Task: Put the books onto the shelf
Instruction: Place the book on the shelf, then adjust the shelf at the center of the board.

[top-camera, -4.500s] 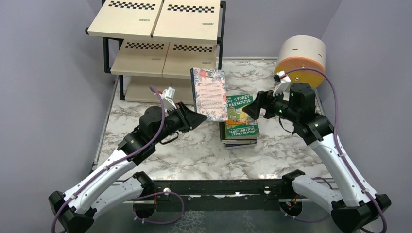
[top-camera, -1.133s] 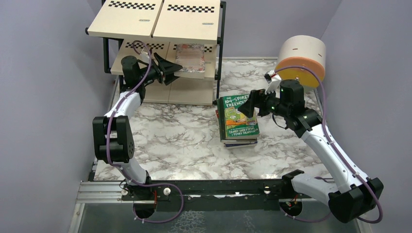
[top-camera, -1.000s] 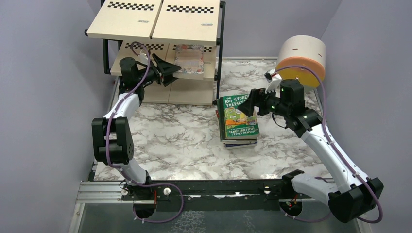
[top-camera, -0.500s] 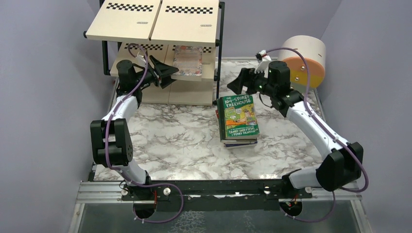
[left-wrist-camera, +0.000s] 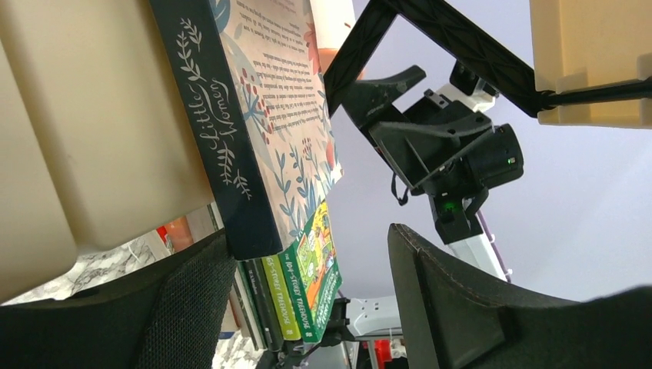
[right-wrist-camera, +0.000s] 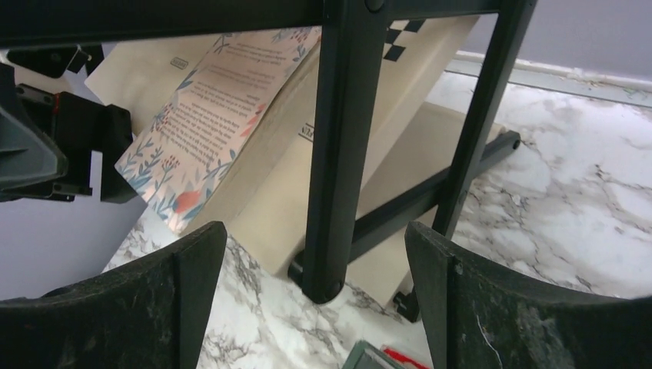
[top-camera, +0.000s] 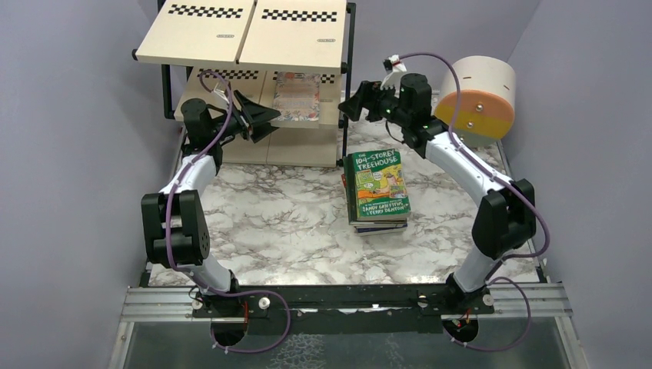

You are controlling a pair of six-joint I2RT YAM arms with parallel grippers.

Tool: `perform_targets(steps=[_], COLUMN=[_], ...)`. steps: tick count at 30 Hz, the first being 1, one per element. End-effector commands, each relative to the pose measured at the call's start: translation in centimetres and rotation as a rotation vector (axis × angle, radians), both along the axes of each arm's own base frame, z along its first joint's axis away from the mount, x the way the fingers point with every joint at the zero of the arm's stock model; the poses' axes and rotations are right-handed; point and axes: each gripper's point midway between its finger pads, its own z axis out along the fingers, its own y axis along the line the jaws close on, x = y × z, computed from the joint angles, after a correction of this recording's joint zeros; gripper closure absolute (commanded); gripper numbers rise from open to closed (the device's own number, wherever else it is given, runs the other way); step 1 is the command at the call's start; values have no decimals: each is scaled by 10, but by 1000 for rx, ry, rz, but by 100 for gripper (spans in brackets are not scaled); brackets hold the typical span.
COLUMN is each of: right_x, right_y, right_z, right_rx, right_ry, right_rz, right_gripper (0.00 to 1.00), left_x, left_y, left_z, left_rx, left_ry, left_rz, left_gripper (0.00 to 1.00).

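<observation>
Hovering at the shelf's left front, the left gripper point(top-camera: 269, 123) has its jaws apart and nothing pinched. The pink floral book point(top-camera: 296, 96) lies flat on the middle board of the shelf point(top-camera: 254, 34), so one book looks placed. By the shelf's right side the right gripper point(top-camera: 351, 104) is spread wide and empty. In front of the shelf's right end, the stack of books point(top-camera: 377, 188) waits on the table point(top-camera: 269, 223); most of the job is left, I judge. Only the left wrist view shows the floral book's spine, Little Women, its corner past the board's edge near one finger. Only the right wrist view shows the black post point(right-wrist-camera: 338, 154) straight ahead of its jaws.
</observation>
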Motion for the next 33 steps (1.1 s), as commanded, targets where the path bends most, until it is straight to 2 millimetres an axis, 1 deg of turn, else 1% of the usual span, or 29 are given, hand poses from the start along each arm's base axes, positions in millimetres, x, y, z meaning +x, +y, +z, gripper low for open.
perform_targets(steps=[1,7,11,19,24,29,33], right_x=[20,43,57,77,87,93,94], right_y=[16,21,19,18,20,14,5], right_z=[19,7,-5,-12,-10,-10,-15], right_rx=[36,20,-2,-24,-46,-84,-108], right_ry=[-71,-83,-92,-155,-188,-204,-195], right_rz=[-12,-41,-79,-123,-129,-160,-192], right_gripper=[16,20,23,29,30,30,30], left_x=[-9,-15,-20,-26,-28,-32,-36], left_y=[6,5,5,7,7,9,11], left_z=[-9,-13,-16,-20,-20,-20,-17], left_rx=[0,1,1,3,4,7,11], left_ry=[30,37,43,48,46,40,28], left_rz=[-8,-11,-12,-13,-13,-2,15], left_gripper=[36,36,35,36,36,36,36])
